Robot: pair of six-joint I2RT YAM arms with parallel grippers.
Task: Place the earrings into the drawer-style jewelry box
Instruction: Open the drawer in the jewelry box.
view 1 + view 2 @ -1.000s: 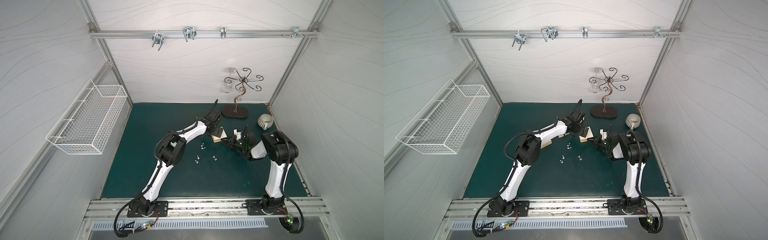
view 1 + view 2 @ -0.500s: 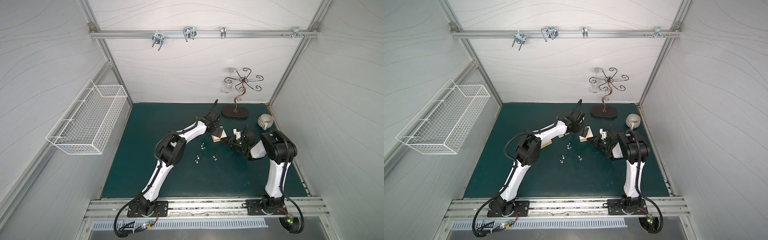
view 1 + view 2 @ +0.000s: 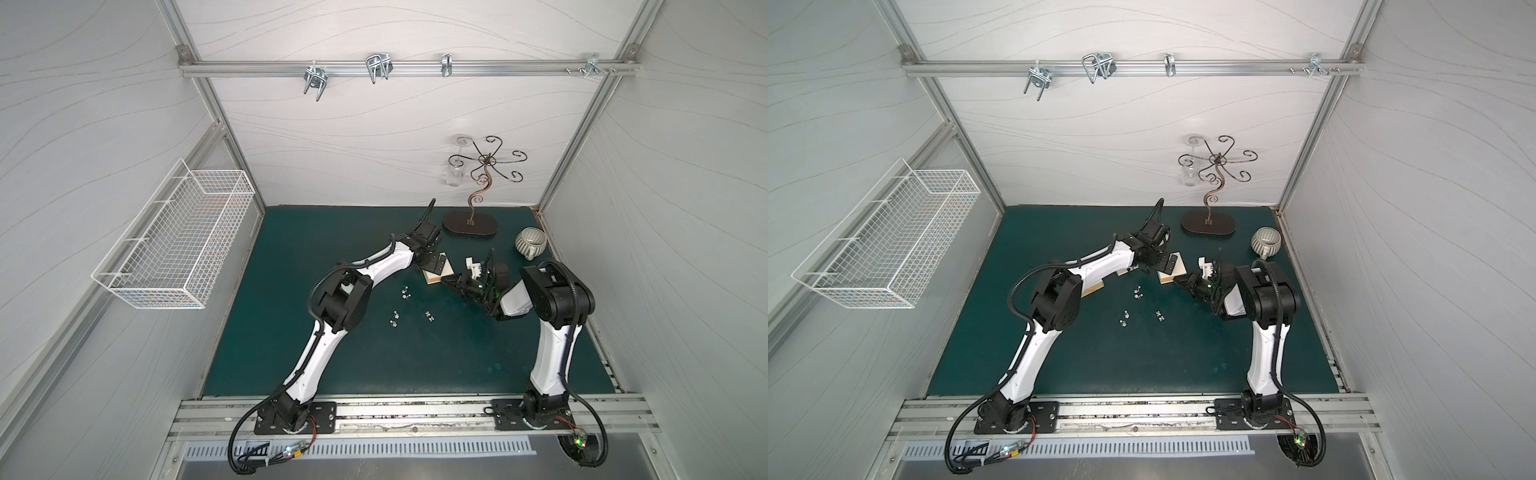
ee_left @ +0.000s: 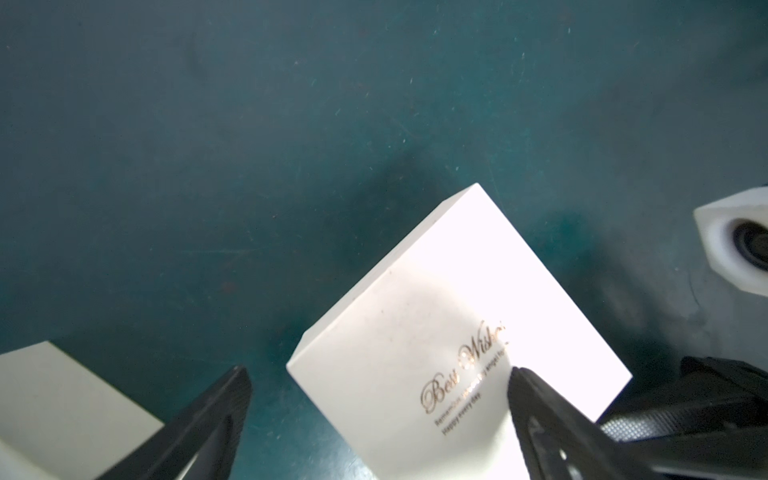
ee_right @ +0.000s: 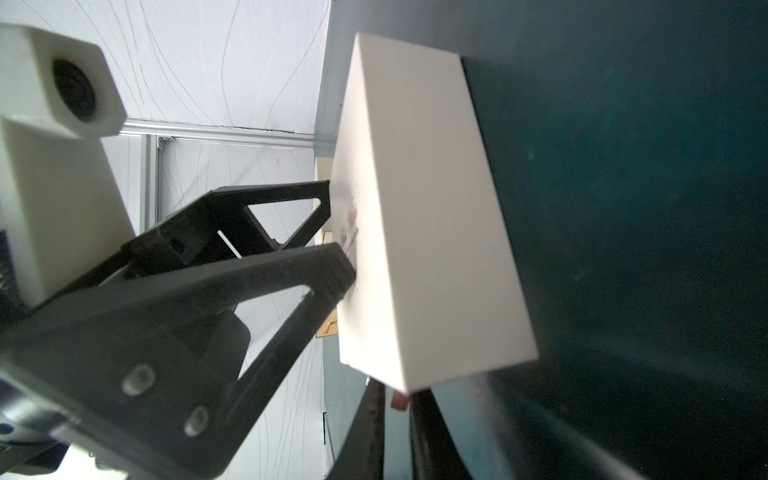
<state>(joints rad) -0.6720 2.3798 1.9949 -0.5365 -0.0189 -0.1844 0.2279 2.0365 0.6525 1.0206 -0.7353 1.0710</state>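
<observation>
The jewelry box (image 3: 437, 272) is a white square box with gold "Best Wishes" lettering (image 4: 461, 365), flat on the green mat. My left gripper (image 4: 380, 374) is open above it, one fingertip (image 5: 343, 270) resting on the lid and the other beside the box. My right gripper (image 5: 397, 392) lies low at the box's near side, jaws shut on a small brown pull tab (image 5: 400, 401) under the box edge. The earrings lie loose on the mat in three tiny pairs (image 3: 405, 293), (image 3: 394, 320), (image 3: 430, 316), seen in both top views (image 3: 1137, 293).
A second cream box (image 4: 62, 399) sits just left of the jewelry box, half under my left arm (image 3: 1094, 286). At the back stand a dark jewelry stand (image 3: 469, 222) and a grey ribbed cup (image 3: 530, 243). A wire basket (image 3: 178, 249) hangs on the left wall.
My right gripper's jaws have narrowed at the box's near edge. Both arms, the box and the earrings stay where they were.
</observation>
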